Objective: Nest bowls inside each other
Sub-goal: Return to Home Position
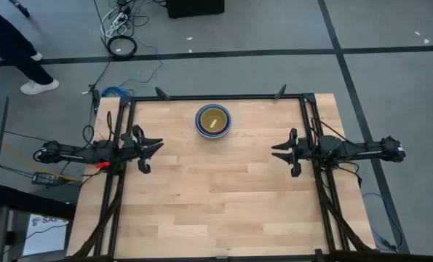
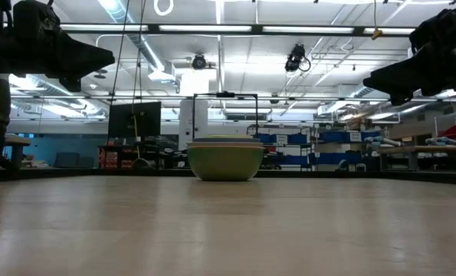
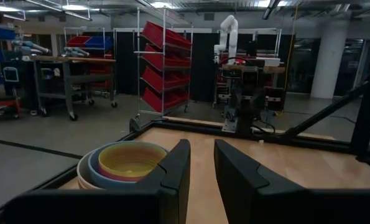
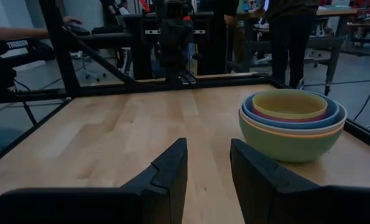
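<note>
Bowls (image 1: pixel 215 120) sit nested as one stack, upper centre of the high view, near the table (image 1: pixel 223 211) edge. Risk looks low: only a stray arm swing would shove the stack or unseat the top bowl. Left gripper (image 1: pixel 151 149) mid-left and right gripper (image 1: pixel 278 153) mid-right hang well apart from it, fingers parted, gripping nothing.

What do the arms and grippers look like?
Slim, dark, jointed: left arm and right arm. Two black wedge-shaped fingers with flat inner faces on left gripper and right gripper. Thin dark cables trail by each arm's base. No markings readable.
</note>
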